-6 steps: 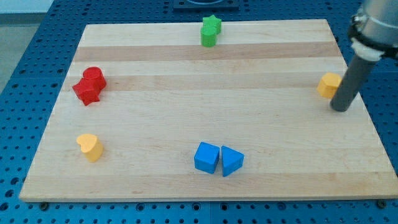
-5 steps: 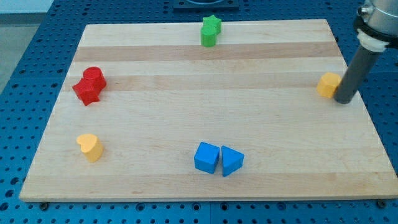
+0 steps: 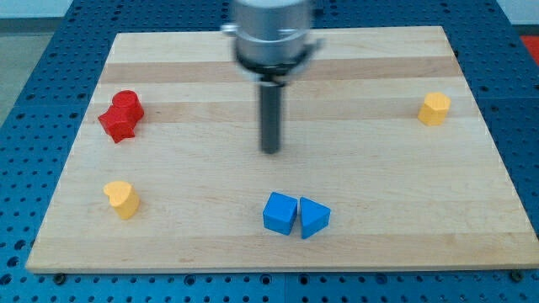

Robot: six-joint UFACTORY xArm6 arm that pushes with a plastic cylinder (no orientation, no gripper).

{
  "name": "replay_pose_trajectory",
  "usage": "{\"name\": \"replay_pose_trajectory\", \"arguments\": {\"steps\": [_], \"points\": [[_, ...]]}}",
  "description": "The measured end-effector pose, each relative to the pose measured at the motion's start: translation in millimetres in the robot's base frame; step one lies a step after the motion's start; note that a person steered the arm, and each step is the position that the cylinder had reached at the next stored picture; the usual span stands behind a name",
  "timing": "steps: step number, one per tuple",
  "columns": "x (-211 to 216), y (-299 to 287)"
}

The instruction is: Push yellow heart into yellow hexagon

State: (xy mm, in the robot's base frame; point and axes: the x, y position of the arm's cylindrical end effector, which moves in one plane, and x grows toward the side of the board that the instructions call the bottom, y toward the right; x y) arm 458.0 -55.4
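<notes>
The yellow heart (image 3: 122,198) lies near the board's lower left. The yellow hexagon (image 3: 434,109) sits near the right edge, upper half, far from the heart. My tip (image 3: 270,151) stands at the middle of the board, above the blue blocks, touching no block. It is about midway between the heart and the hexagon.
Two red blocks (image 3: 121,115), a cylinder and a star-like one, touch at the left edge. A blue cube (image 3: 280,213) and a blue triangle (image 3: 313,218) sit side by side near the bottom middle. The arm's body hides the green star at the top middle. The wooden board (image 3: 370,194) lies on a blue pegboard.
My tip has swung from beside the yellow hexagon at the right edge to the middle of the board. The hexagon sits slightly further left and up. The green star is now hidden.
</notes>
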Motion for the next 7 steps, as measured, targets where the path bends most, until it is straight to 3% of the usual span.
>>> {"name": "replay_pose_trajectory", "arguments": {"steps": [2,3,4,7], "points": [[19.3,-185.9],[76.8,-201.5],[116.2,-197.7],[75.5,-101.1]]}}
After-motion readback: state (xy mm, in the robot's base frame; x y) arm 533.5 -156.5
